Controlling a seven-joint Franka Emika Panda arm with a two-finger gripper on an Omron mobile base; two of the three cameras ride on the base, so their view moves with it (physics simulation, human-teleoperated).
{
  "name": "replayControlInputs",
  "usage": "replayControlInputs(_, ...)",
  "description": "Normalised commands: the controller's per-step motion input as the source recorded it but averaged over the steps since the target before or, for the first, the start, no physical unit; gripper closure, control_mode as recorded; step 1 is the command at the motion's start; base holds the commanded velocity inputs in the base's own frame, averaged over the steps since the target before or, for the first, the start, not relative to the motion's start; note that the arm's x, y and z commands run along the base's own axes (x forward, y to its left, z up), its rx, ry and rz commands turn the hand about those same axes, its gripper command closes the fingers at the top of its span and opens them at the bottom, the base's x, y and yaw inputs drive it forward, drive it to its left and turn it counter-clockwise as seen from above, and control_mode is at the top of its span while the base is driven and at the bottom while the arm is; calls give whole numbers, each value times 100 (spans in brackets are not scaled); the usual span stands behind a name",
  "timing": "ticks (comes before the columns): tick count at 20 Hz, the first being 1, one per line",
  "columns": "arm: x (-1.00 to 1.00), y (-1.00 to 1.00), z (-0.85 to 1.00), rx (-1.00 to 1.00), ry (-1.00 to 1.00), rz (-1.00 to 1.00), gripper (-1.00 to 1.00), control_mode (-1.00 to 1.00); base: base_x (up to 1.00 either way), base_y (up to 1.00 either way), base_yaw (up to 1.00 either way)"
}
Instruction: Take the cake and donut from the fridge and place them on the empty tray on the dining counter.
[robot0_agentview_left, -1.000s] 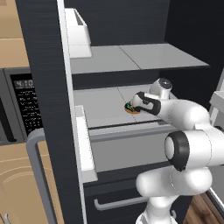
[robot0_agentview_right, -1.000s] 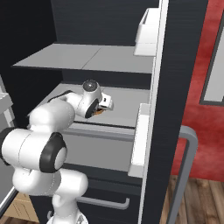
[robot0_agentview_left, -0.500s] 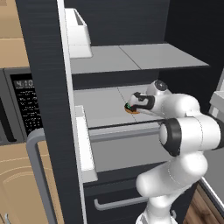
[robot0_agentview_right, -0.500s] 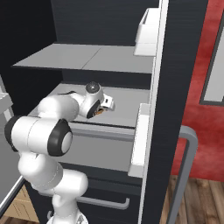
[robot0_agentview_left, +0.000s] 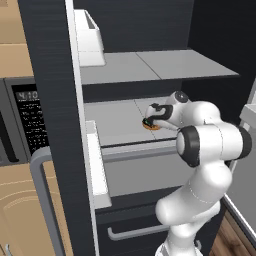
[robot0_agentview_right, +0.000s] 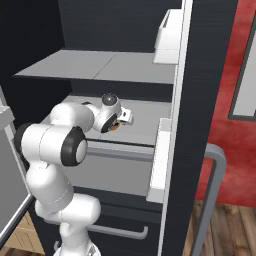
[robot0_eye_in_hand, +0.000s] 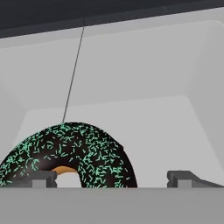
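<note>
The fridge (robot0_agentview_left: 50, 100) stands open, and my arm reaches onto its middle shelf (robot0_agentview_left: 112, 122). On that shelf lies the donut (robot0_agentview_left: 149, 125) (robot0_agentview_right: 114, 127), chocolate-glazed with green sprinkles. My gripper (robot0_agentview_left: 151, 119) (robot0_agentview_right: 120, 120) hovers right over it, open. In the hand view the donut (robot0_eye_in_hand: 70, 151) sits low and left. The left fingertip (robot0_eye_in_hand: 39, 178) is in front of its hole, and the right fingertip (robot0_eye_in_hand: 186, 178) stands clear of it on bare shelf. Nothing is gripped. The cake, the tray and the dining counter are out of view.
Close above the hand is an upper shelf (robot0_agentview_left: 155, 65). A grey drawer (robot0_agentview_left: 145, 170) sits under the middle shelf. White door bins (robot0_agentview_left: 90, 35) (robot0_agentview_right: 170, 35) hang on both doors. A microwave (robot0_agentview_left: 22, 125) stands to the left and a red wall (robot0_agentview_right: 235, 75) to the right.
The hand has edged a little further left, in over the donut, and the arm's upper links have swung nearer the shelf. The jaws stayed open and the donut has not moved.
</note>
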Motion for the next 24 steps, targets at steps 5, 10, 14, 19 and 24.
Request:
replayControlInputs(5,0,0,-35,3,0,0,-100,-100,0,0,0)
replayControlInputs(10,1,0,-43,3,0,0,-100,-100,0,0,0)
replayControlInputs(14,0,6,-61,1,0,0,100,-100,0,0,0)
replayControlInputs(19,0,9,-84,0,3,0,100,-100,0,0,0)
replayControlInputs(24,0,3,-81,0,7,0,100,-100,0,0,0)
